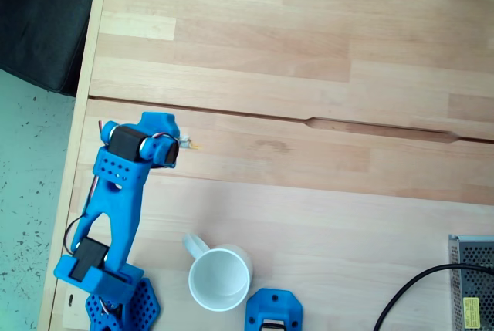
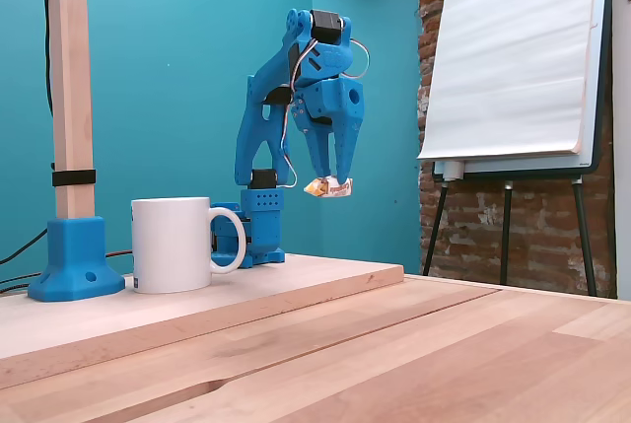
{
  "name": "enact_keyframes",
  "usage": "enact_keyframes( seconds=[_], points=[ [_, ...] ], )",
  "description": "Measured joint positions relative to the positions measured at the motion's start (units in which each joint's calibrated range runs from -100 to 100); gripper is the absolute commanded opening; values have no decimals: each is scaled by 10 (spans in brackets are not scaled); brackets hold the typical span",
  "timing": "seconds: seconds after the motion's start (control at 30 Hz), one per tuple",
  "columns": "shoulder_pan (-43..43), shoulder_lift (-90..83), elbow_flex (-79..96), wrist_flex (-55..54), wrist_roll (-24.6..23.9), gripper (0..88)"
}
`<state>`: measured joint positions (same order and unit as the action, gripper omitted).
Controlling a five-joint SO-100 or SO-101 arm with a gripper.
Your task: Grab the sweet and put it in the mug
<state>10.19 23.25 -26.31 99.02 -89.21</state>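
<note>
Pale wood table (image 2: 414, 344); blue plastic gripper (image 2: 335, 184) pinches crinkly sweet (image 2: 328, 187) above.

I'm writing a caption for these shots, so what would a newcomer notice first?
The blue arm's tool hangs high above the wooden table, pinching a tiny wrapped sweet in the air in a fixed view. Next comes the plain white mug standing upright to its left, handle facing the arm, its interior empty.

Flipchart easel (image 2: 523, 58) by brick wall (image 2: 513, 236); black cable (image 1: 421, 288) (beside metal box (image 1: 471, 281)).
</note>
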Motion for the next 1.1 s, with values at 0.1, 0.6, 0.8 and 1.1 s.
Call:
enact_keyframes(
  seconds=[0.1,0.6,0.8,1.1],
  points=[
    [0,-34,27,0,0,0],
    [57,-223,237,0,0,0],
    [133,-248,260,0,0,0],
    [222,-331,267,0,0,0]
  ],
)
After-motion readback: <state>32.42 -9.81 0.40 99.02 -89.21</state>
